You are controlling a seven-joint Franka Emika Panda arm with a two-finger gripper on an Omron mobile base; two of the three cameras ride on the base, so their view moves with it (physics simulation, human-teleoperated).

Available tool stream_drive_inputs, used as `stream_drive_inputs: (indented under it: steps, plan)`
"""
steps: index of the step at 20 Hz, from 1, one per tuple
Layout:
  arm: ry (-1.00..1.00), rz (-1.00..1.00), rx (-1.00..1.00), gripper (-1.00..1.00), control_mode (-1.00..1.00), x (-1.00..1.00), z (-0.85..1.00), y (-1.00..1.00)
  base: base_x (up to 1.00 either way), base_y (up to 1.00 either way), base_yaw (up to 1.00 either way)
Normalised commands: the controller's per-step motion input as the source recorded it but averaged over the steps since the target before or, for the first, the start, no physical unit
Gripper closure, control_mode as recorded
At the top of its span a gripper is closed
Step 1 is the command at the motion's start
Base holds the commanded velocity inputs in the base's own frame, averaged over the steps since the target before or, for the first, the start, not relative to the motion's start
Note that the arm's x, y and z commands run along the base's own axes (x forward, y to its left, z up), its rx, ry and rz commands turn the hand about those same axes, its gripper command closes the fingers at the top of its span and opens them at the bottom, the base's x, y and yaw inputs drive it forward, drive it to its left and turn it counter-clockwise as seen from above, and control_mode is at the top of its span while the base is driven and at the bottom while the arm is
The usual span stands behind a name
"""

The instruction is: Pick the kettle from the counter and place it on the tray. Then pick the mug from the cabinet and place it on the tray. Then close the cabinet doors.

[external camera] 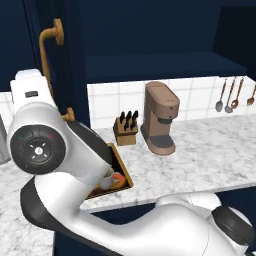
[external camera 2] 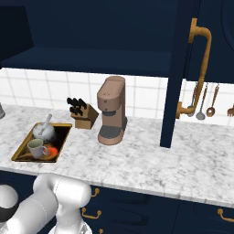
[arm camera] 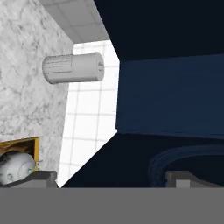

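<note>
On the marbled surface (external camera 2: 151,160), left portion: one tray (external camera 2: 27,142), dark brown with a golden-wood rim, lying flat near the front edge.

Contents of tray:
- Kettle (external camera 2: 44,130), squat, silver-grey, standing at the back end of the tray nearer the wall; its rounded body also shows at the lower left of the hand view.
- Mug (external camera 2: 36,148), beige-grey with pale green inside, upright at the front end of the tray, just in front of the kettle. An orange-red patch of the tray's picture shows beside it.

Behind and to the right of the tray, near the tiled wall (external camera 2: 141,96):
- Knife block (external camera 2: 85,116), wooden, with dark-handled knives, just beyond the tray's far corner.
- Coffee machine (external camera 2: 111,117), tall, brown, to the right of the knife block.
- Utensils (external camera 2: 201,103), hanging on the wall farther right.

Above the surface: cabinet (external camera 2: 91,61), dark navy. Both cabinet doors stand open:
- Right door (external camera 2: 171,73), seen nearly edge-on, with a curved brass-gold handle (external camera 2: 203,64).
- Left door (external camera: 70,65), standing out from the wall, with matching handle (external camera: 47,45).

Below the surface: navy drawers (external camera 2: 137,205) with brass pulls.

Robot arm: the jaws are spread wide and carry nothing; fingertips (arm camera: 41,177) appear at the bottom of the hand view, facing dark navy panelling. A grey cylinder (arm camera: 73,68) stands on the marble in that view.
</note>
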Motion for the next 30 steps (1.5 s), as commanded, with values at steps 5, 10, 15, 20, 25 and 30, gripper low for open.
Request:
stream_drive_inputs:
  steps: [5, 10, 15, 20, 25, 30]
  plan:
    - [0.00, -0.20, 0.00, -1.00, -1.00, 0.22, -0.01, -0.83, 0.00, 0.00, 0.00]
    - [0.00, -0.20, 0.00, -1.00, -1.00, 0.36, -0.04, -0.85, 0.00, 0.00, 0.00]
    - [0.00, -0.14, 0.00, -1.00, -1.00, 0.49, -0.04, -0.81, 0.00, 0.00, 0.00]
    - [0.00, -0.13, 0.00, -1.00, -1.00, 0.64, -0.05, -0.69, 0.00, 0.00, 0.00]
    - [0.00, 0.03, 0.07, -1.00, -1.00, 0.99, -0.13, -0.43, 0.00, 0.00, 0.00]
    - [0.06, 0.18, 0.10, -1.00, -1.00, 1.00, -0.16, -0.30, 0.00, 0.00, 0.00]
